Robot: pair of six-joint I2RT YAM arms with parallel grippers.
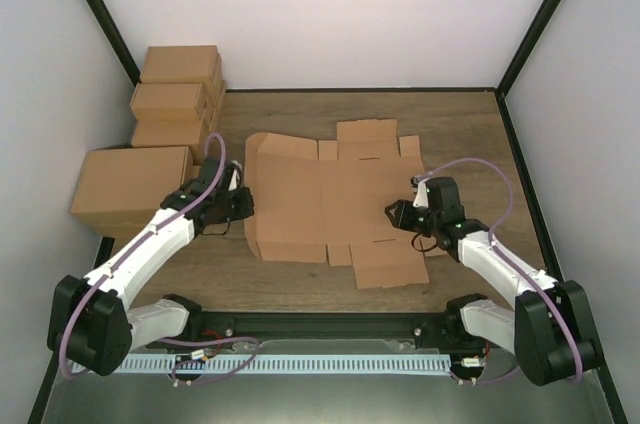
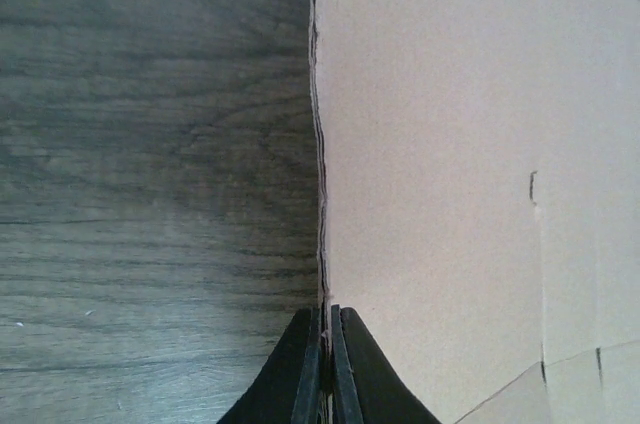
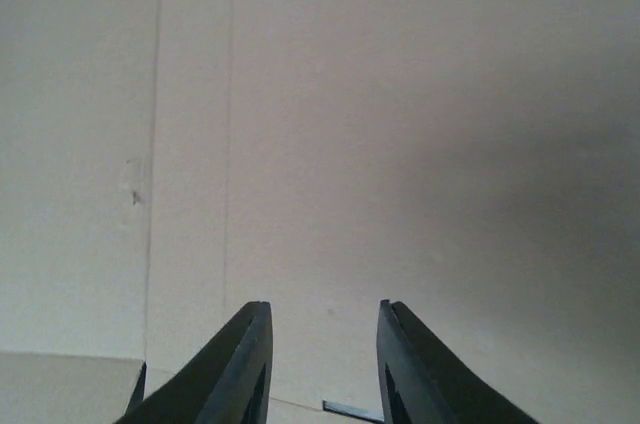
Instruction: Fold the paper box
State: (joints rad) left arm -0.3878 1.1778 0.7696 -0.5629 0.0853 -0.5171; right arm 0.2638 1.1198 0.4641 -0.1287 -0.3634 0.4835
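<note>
The paper box [image 1: 330, 199] is a flat, die-cut piece of brown cardboard with flaps and crease lines, lying in the middle of the wooden table. My left gripper [image 1: 247, 206] sits at its left edge. In the left wrist view the black fingers [image 2: 326, 312] are pressed together on the thin edge of that cardboard [image 2: 450, 144]. My right gripper [image 1: 392, 212] hovers over the sheet's right part. In the right wrist view its fingers [image 3: 325, 309] stand apart with nothing between them, and only the cardboard surface [image 3: 350, 124] shows behind them.
Brown cartons are stacked at the back left [image 1: 180, 66] against the wall, with a larger one [image 1: 130, 184] just left of my left arm. White walls with black frame bars close off the table [image 1: 460, 114] on three sides.
</note>
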